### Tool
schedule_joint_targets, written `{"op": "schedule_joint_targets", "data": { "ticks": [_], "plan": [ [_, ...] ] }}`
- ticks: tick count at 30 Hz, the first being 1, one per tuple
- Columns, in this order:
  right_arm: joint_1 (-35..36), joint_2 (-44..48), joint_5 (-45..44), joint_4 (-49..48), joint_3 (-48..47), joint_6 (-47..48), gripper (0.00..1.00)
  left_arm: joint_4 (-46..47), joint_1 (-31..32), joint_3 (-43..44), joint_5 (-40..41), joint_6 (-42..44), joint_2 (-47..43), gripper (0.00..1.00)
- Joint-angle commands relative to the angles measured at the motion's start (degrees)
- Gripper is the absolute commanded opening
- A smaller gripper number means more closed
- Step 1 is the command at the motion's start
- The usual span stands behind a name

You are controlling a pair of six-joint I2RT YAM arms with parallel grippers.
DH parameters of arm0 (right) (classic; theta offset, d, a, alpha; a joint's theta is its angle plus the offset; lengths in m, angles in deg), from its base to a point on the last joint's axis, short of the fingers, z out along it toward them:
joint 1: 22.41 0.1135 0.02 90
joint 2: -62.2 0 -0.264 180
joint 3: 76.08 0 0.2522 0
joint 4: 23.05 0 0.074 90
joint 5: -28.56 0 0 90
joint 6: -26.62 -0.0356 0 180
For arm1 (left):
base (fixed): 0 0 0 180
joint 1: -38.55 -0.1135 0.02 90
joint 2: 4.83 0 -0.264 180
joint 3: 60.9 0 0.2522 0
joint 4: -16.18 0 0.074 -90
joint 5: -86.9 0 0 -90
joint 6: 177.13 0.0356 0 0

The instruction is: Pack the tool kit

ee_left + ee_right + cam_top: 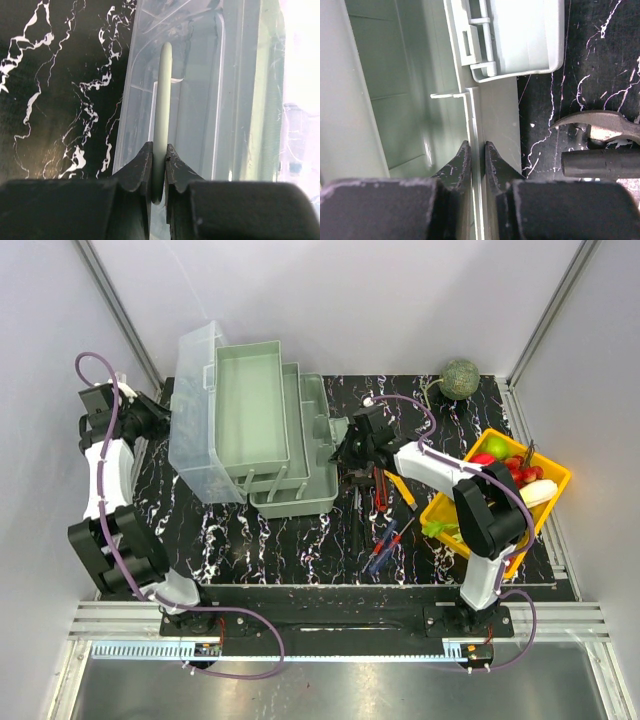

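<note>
Top external shows one toolbox (255, 400); left tool (158, 150) pinches its handle (162, 100), right tool (477, 150) its rim (474, 112).

- Surface (260, 540): black, veined with white marbling.
- Toolbox (255, 410): pale grey-green except the lid.
- Lid (195, 430), far left: clear, colourless.
- Handle (162, 100): pale green.
- Hammer (600, 162): black shaft, dull grey metal head.
- Screwdrivers (383, 545): red and blue.
- Tray (555, 472), right: bright yellow.
- Fruit (505, 455): red, green and white.
- Melon (459, 379), far right: mottled grey-green.
- My left end effector (158, 150) and right end effector (477, 147): black.
- My cables (80, 362): purple.
</note>
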Motion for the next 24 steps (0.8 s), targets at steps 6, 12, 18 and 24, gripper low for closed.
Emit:
{"op": "schedule_joint_targets", "data": {
  "ticks": [6, 12, 18, 24],
  "plan": [
    [-2.2, -1.2, -4.2, -2.4, -1.3, -8.2, 0.0, 7.7, -1.1, 8.2, 3.9, -2.1, 7.8, 0.27],
    [-3.0, -0.6, -3.7, -3.6, 0.1, -8.5, 0.01, 7.8, -1.5, 6.5, 5.5, 0.0, 8.6, 0.53],
    [-3.2, -1.2, -2.8, -4.1, 0.2, -8.8, 0.02, 8.8, -2.4, 3.0, 6.1, 1.4, 7.9, 0.62],
    [-3.2, -1.2, -2.1, -5.2, 1.3, -9.5, 0.04, 9.9, -2.3, -1.0, 7.2, 1.8, 8.9, 0.6]
  ]
}}
